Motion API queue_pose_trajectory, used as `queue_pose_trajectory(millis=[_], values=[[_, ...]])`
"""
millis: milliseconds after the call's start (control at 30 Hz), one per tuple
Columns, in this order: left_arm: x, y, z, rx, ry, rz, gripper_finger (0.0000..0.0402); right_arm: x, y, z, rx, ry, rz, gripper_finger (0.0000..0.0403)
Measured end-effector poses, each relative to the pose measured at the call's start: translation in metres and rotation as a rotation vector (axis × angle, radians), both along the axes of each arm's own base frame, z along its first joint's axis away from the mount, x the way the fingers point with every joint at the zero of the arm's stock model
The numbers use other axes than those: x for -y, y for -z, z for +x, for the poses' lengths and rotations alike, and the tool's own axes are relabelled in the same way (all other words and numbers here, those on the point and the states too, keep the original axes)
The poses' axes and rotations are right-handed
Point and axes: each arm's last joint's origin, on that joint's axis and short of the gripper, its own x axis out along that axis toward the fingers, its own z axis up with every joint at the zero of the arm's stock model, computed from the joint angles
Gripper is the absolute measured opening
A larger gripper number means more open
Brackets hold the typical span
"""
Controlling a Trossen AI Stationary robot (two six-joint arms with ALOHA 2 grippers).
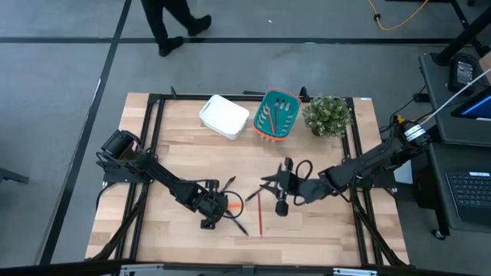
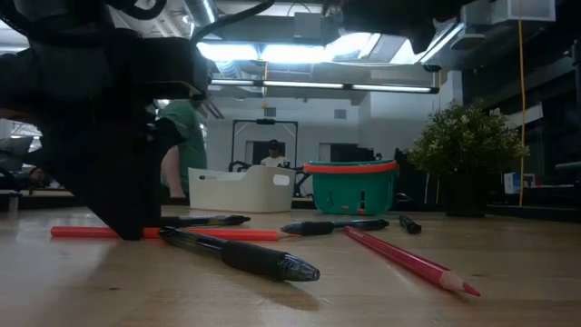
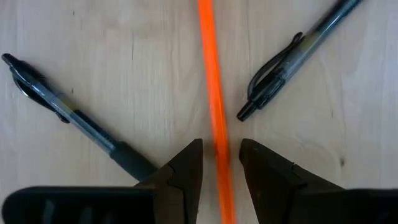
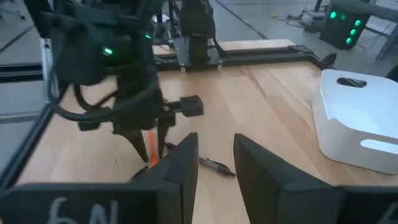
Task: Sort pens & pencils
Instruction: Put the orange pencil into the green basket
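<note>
One camera hangs overhead, looking straight down on the whole table. Another sits at table-top height, facing level across into the room. Each wrist camera peers close past its own fingers. The teal basket appears overhead at upper centre and low at centre.

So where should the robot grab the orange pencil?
Around the middle of its thin shaft, coming straight down from above. The orange pencil lies flat on the table with pens on either side, and the left gripper already straddles it.

Your desk is light wood on a grey floor; ceiling strip lights burn overhead, and a person walks past.
</note>
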Motion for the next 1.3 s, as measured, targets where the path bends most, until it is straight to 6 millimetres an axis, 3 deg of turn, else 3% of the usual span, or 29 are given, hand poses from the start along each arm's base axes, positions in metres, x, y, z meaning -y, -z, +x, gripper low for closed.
queue_pose_trajectory(millis=[300, 1300], values=[[-0.011, 0.001, 0.006, -0.019, -0.051, -0.072, 0.0111, -0.014, -0.002, -0.008, 0.031, 0.012, -0.012, 0.0104], [-0.015, 0.004, 0.013, -0.004, -0.040, -0.102, 0.0111, -0.014, -0.004, -0.007, 0.045, 0.016, -0.040, 0.0104]])
